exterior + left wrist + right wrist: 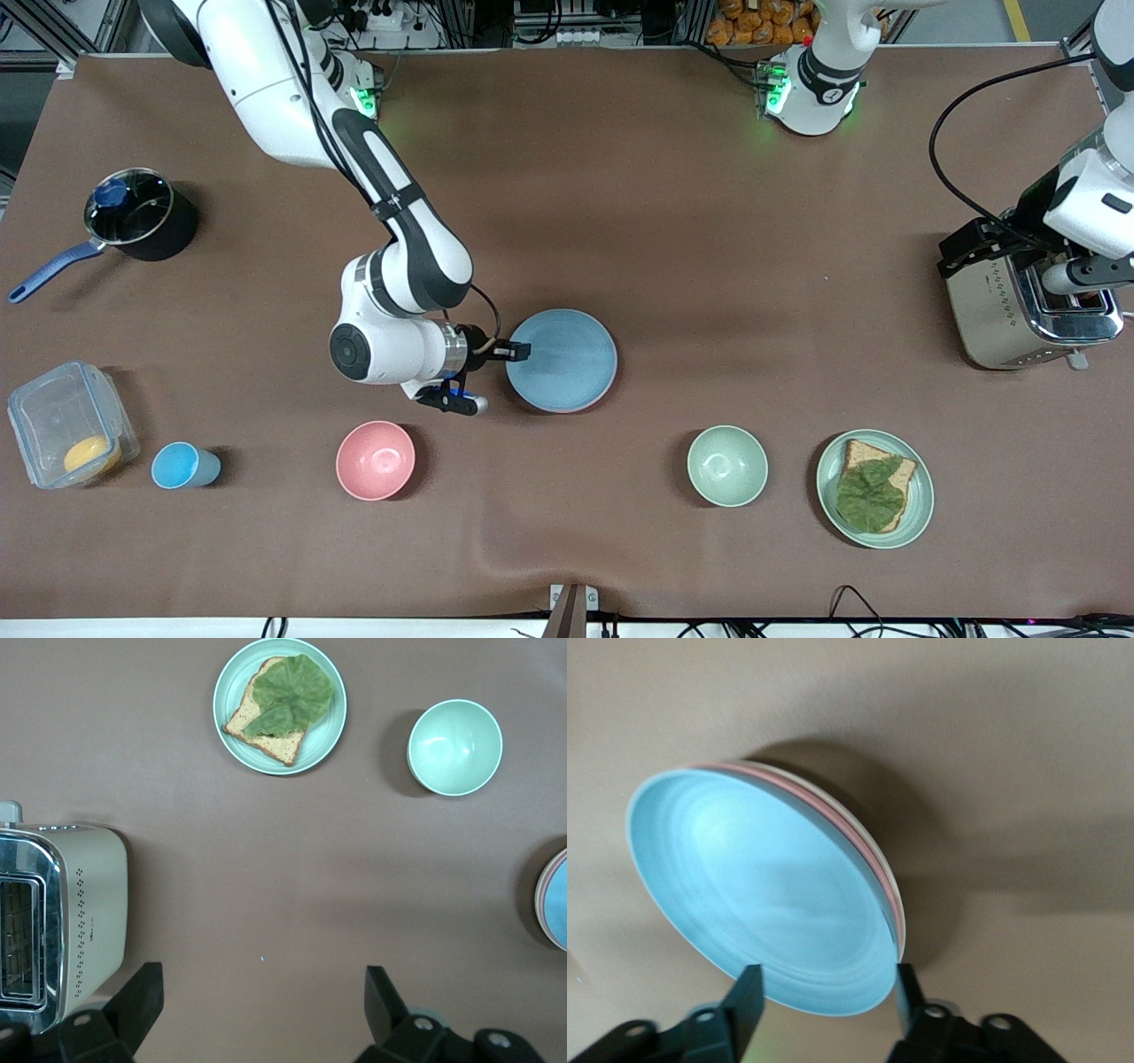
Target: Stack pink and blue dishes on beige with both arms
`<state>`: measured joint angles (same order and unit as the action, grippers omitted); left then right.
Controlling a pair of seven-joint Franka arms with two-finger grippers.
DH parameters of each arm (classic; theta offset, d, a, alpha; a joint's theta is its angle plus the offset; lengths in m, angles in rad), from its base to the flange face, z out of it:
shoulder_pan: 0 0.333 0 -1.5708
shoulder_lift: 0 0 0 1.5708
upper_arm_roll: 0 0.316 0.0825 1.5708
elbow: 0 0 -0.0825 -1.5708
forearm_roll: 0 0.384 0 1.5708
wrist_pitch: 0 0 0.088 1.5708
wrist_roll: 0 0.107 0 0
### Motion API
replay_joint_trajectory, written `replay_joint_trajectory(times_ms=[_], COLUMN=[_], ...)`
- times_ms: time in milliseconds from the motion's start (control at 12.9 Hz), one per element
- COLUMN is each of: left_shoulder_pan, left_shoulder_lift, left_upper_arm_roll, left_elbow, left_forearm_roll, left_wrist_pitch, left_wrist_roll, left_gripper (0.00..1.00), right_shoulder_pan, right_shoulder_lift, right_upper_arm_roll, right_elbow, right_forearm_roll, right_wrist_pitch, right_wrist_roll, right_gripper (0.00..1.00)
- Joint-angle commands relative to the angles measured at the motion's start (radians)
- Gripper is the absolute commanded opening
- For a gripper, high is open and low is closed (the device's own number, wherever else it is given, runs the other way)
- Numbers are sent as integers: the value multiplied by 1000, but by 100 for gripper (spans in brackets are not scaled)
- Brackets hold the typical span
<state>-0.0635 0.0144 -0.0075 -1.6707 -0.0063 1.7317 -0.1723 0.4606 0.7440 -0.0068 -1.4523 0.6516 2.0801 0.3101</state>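
The stack sits mid-desk. The blue plate point(562, 360) lies on top, with the pink plate point(873, 870) under it and the beige plate point(888, 873) at the bottom; only the rims of the lower two show, in the right wrist view. All three look concentric and flat.

The right hand point(521, 352) is at the stack's edge on the side toward the right arm's end of the desk. Its fingers point(747, 1001) stand apart, already clear above the blue plate's rim, and do not clamp it. The plate rests on the stack, not in the hand.

The left hand point(261, 1005) hangs over bare desk beside the toaster point(1028, 306), fingers wide and empty. That arm waits.

Judgement: stacking appears complete, and the step in hand is the release and retreat of the right hand. To do it well:

- Keep the fingers fully clear of the rim during any motion.
- Withdraw level and straight outward along the hand's own axis, away from the stack centre.
- Do not lower until the fingertips are past the rim; an early descent could catch the blue plate and tip or slide it.
- Steer clear of the pink bowl point(376, 459), which is nearer the front camera.
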Motion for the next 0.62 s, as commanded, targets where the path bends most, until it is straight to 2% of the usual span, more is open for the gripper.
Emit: replay_joint_trajectory(times_ms=[0, 156, 544], left_shoulder_pan=[-4, -7, -2], left_shoulder_lift=[16, 16, 13], left_upper_arm_roll=[-5, -5, -6], left_elbow=[26, 28, 26], left_forearm_roll=[3, 3, 0], left_wrist_pitch=[-20, -20, -21], left_wrist_roll=[-1, 0, 2], left_gripper=[100, 100, 100], right_shoulder_pan=[-75, -159, -383], right_shoulder_lift=[-8, -38, -133], right_upper_arm_roll=[-7, -8, -7], right_elbow=[35, 44, 41], right_forearm_roll=[0, -56, -344], right_wrist_pitch=[-93, -222, -402], right_wrist_roll=[-8, -32, -152], right_gripper=[100, 100, 100])
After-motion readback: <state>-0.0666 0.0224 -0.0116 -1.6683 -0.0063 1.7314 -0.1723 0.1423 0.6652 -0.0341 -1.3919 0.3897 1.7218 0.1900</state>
